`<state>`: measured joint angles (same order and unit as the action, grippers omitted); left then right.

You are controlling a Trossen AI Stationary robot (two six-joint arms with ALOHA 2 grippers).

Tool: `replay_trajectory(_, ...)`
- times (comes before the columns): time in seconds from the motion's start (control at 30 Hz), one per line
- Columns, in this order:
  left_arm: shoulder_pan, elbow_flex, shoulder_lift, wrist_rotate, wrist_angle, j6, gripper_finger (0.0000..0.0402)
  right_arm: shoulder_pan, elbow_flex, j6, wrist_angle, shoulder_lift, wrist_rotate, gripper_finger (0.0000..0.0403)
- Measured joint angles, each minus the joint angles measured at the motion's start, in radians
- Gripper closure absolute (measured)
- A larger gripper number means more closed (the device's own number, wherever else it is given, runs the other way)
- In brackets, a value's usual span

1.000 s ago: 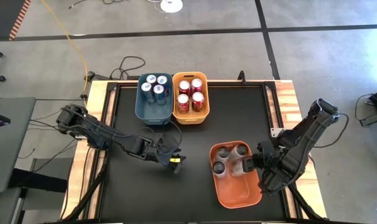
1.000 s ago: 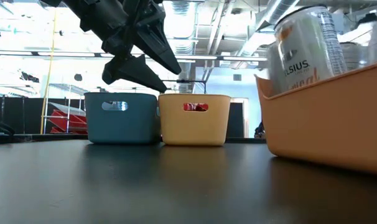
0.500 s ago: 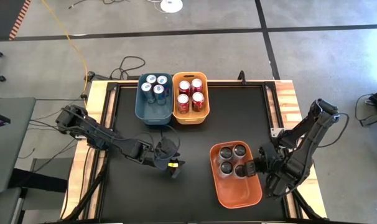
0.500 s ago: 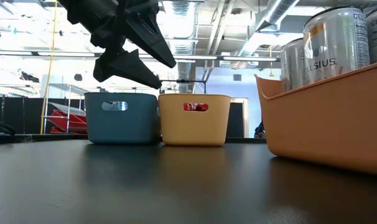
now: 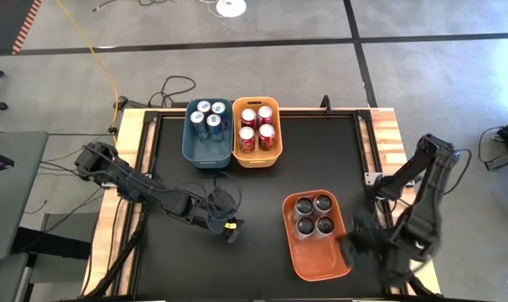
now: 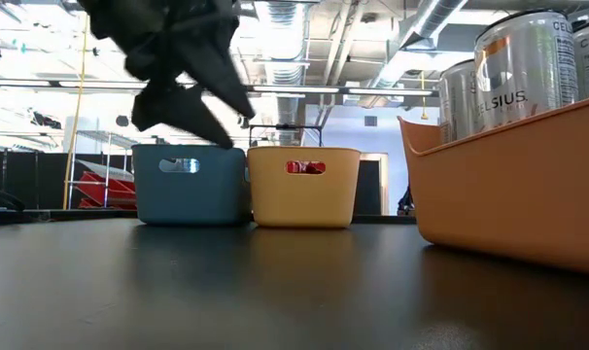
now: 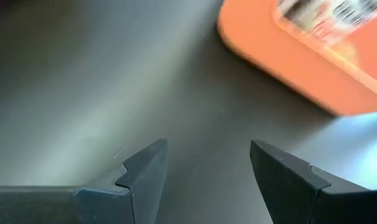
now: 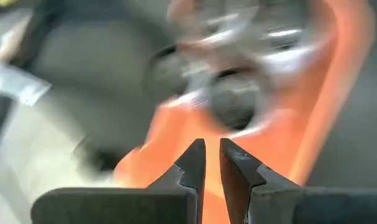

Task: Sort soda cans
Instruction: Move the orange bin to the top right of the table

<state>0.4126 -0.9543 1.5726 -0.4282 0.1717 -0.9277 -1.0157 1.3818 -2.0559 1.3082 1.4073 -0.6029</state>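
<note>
Now four grey cans in orange bin, beside empty right end effector.

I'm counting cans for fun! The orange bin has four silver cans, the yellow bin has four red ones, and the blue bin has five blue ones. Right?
Almost. The blue bin holds four blue cans, not five; the high view shows it. The orange bin does have four silver cans, and the yellow bin four red cans.

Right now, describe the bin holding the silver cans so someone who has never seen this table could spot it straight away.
Start from the black table: two bins sit side by side at its far edge, a blue bin and a yellow bin. The one you want, the orange bin, stands alone near the right arm's side. It holds four silver cans and is wider and shallower-looking than the others.
</note>
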Motion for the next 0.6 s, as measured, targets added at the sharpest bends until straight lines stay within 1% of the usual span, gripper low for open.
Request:
replay_trajectory(0.07, 0.007, 0.0, 0.0, 0.0, 0.049, -0.021, 0.0178, -0.036, 0.024, 0.184, -0.166, 0.013, -0.018, 0.0348)
replay_trajectory(0.13, 0.015, 0.0, 0.0, 0.0, 0.084, -0.027, 0.0178, -0.055, 0.025, 0.331, -0.336, 0.036, -0.018, 0.0363)
replay_trajectory(0.23, 0.024, 0.0, 0.0, 0.0, 0.11, -0.027, 0.0178, -0.068, 0.024, 0.426, -0.528, 0.101, 0.017, 0.0392)
replay_trajectory(0.3, 0.029, 0.0, 0.0, 0.0, 0.109, -0.027, 0.0178, -0.077, 0.023, 0.421, -0.602, 0.163, 0.054, 0.0396)
replay_trajectory(0.47, 0.045, 0.0, 0.0, 0.0, 0.107, -0.028, 0.0178, -0.113, 0.021, 0.295, -0.714, 0.313, 0.116, 0.04)
replay_trajectory(0.6, 0.054, 0.0, 0.0, 0.004, 0.109, -0.014, 0.0178, -0.138, 0.049, 0.214, -0.734, 0.416, 0.137, 0.0401)
